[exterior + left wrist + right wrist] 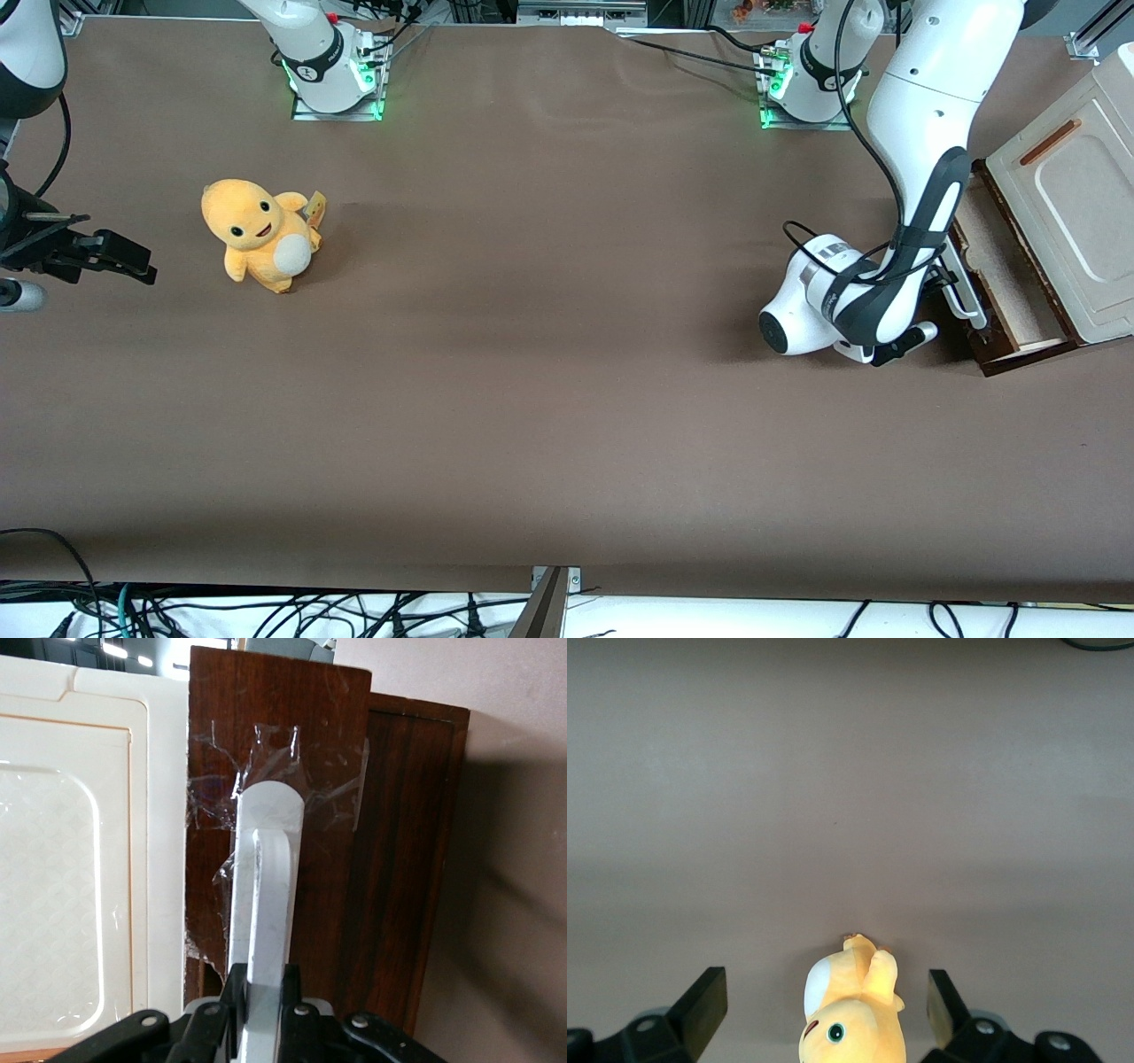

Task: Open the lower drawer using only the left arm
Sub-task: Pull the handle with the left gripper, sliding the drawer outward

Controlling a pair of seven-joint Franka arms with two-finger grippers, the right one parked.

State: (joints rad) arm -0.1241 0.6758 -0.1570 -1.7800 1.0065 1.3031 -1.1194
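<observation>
1. Brown matting covers the table (pixel 532 425) in the front view, with cables hanging past its near edge. At the working arm's end stands a cabinet whose cream panel (pixel 1076 217) carries a thin orange-brown bar. Below that panel the lower drawer (pixel 1005 279) is partly pulled out, its pale plywood inside showing. The left arm (pixel 921 168) bends down in front of the drawer and its wrist hides the gripper (pixel 952 292), which sits at the white bar handle (pixel 961 297). This low, bent pose probably lets the pull run level along the table. Wide bare matting in front of the drawer leaves plenty of room to draw it further. A yellow plush toy (pixel 259 235) sits well apart, toward the parked arm's end.

2. From the left wrist, the handle (pixel 266 904) runs straight into the gripper (pixel 262 992), whose black fingers (pixel 290 985) are closed tight against its two sides. Clear tape (pixel 266 771) holds the handle's end onto the dark wood drawer front (pixel 337 859). The cream panel (pixel 80 859) lies just beside that front.

3. From the right wrist, only matting and the plush toy (pixel 852 1010) appear.
</observation>
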